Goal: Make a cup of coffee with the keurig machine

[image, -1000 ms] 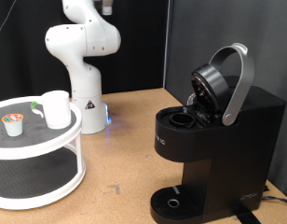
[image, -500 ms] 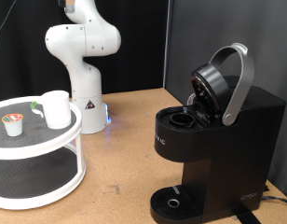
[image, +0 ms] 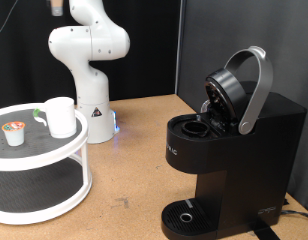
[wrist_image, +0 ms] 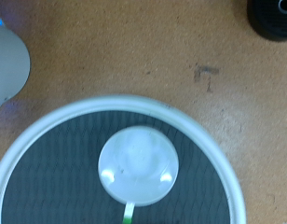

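White, the cup [image: 60,116] stands on a round two-tier stand [image: 34,150] at the desk's left edge; the keurig machine [image: 229,150], lid raised, occupies the right. The gripper is mostly out of frame, only its fingertips seen.

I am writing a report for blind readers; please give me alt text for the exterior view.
A black keurig machine stands with its lid raised at the exterior view's right, on a brown table. At the left, a white cup and a small foil-topped pod sit on the top tier of a round white stand. The white robot arm rises behind; only the tip of its gripper is visible.
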